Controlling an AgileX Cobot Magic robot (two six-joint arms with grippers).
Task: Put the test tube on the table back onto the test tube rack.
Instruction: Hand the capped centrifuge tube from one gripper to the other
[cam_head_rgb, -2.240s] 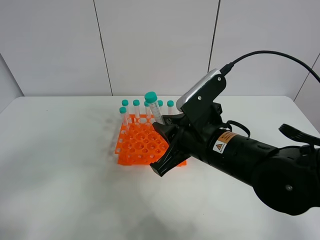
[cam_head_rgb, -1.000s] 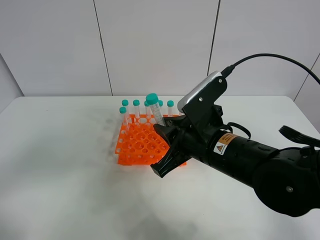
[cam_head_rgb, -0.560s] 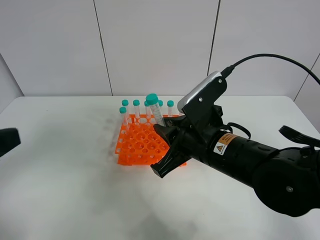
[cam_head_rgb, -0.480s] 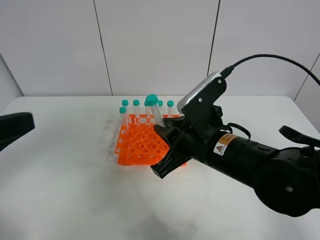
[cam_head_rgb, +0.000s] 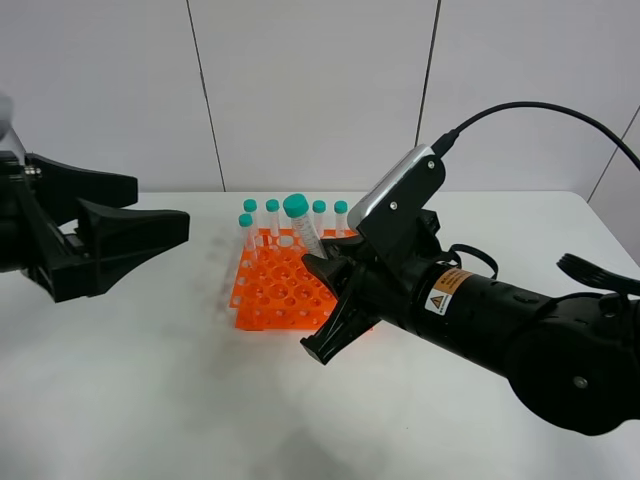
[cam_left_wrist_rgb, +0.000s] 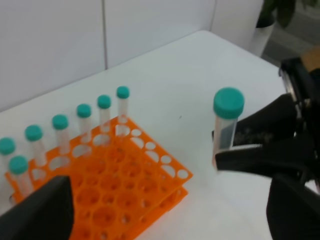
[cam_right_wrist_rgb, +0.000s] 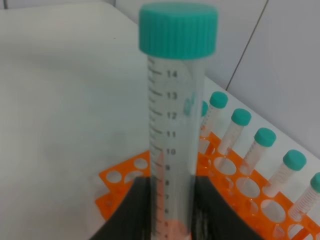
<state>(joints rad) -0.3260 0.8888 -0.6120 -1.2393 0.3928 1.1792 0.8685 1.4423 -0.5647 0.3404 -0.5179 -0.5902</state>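
Holding the tube cap-up above the rack

My right gripper (cam_head_rgb: 318, 262) is clamped on the lower part of the test tube (cam_head_rgb: 303, 232), with the teal cap at the top and the conical tip hidden between my fingers. I grip it low so that the body and cap stay free; to my mind that also means I will have to let go before the tube is fully down in a hole. The tube is off the table (cam_head_rgb: 150, 390) and hangs over the near right part of the test tube rack (cam_head_rgb: 272, 296), not yet in any hole. It leans, cap towards the back of the rack, so I judge it needs to be stood straighter before I lower it, or the tip may catch on the rim of a hole.

Seven other capped tubes (cam_head_rgb: 273, 214) stand along the rear and left edge of the rack, leaving the middle and front holes free. That is why I come in from the front right: my fingers stay clear of the standing caps.

My left gripper (cam_head_rgb: 150, 210) holds nothing, jaws spread wide, and sits well to the left of the rack, pointing at it. From there I think it could steady the rack if the tube sticks.
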